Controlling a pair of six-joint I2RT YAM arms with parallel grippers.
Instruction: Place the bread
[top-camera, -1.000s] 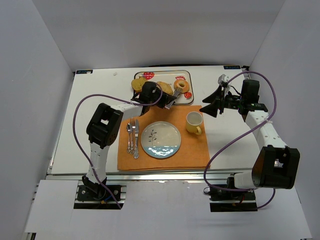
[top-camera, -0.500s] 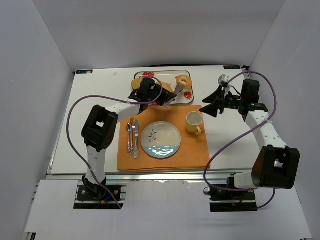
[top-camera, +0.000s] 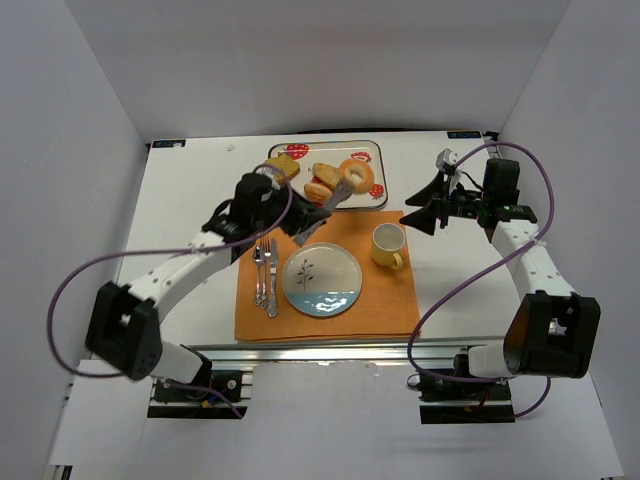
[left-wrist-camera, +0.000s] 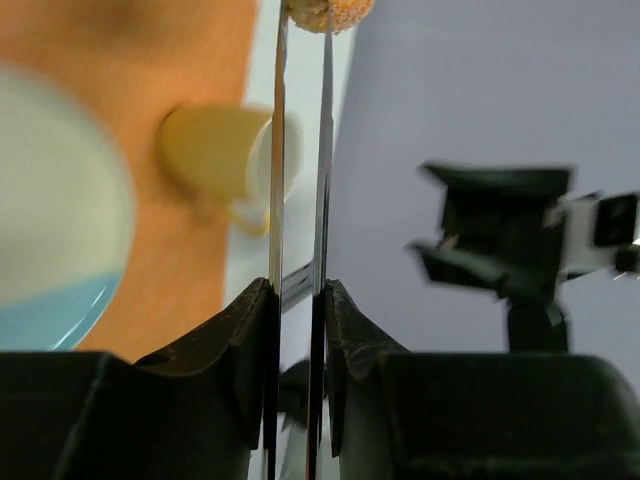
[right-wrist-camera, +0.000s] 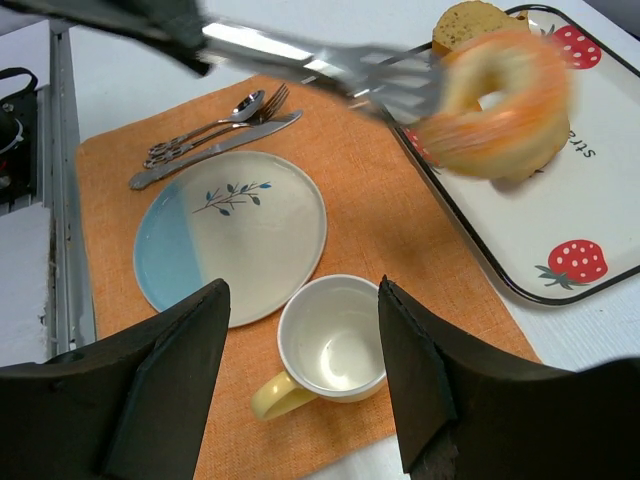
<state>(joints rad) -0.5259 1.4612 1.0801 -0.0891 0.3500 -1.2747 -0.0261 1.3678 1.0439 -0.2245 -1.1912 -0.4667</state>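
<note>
The left pincer (top-camera: 318, 219) is drawn almost shut, its black fingers squeezing long thin metal tongs that nip the small round golden-tan bread ring (top-camera: 357, 175) at their tips. The bread hangs in the air beyond the round white-and-blue ceramic plate (top-camera: 321, 281) and a little to its right, over the white strawberry-printed tray (top-camera: 378, 150). I judge the carry to the plate to be the step in hand. Keep the squeeze steady, since the hold is only at the tips. Travel high enough to clear the tray rim, pass left of the yellow cup (top-camera: 389, 245) just right of the plate, and lower onto the plate's middle before loosening. The right pincer (top-camera: 428, 203), partly open and empty, hovers well right of the plate.
</note>
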